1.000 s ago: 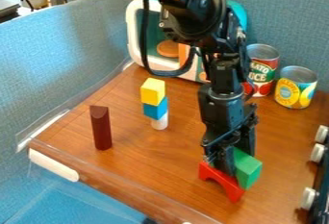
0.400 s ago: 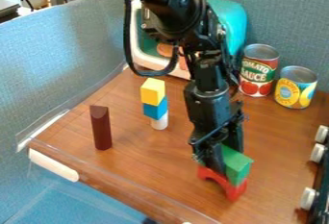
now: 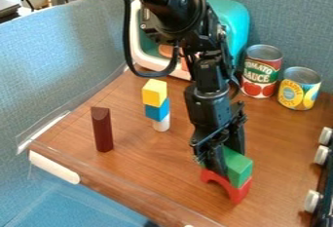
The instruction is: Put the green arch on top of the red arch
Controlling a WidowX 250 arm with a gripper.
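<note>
Can with red-and-green label (image 3: 261, 72): "TOMATO SAUCE" in pale capitals, two lines, on green band. Yellow-labelled can (image 3: 300, 89) beside it: curved lettering on blue patch, too small to make out.

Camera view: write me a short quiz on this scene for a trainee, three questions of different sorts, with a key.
1. What tops the three-piece stack? (a) blue block (b) yellow block (c) white piece
2. True or false: the gripper holds the green arch.
3. Count: how many cans stand on the table?

Key: 1 b; 2 false; 3 two.
</note>
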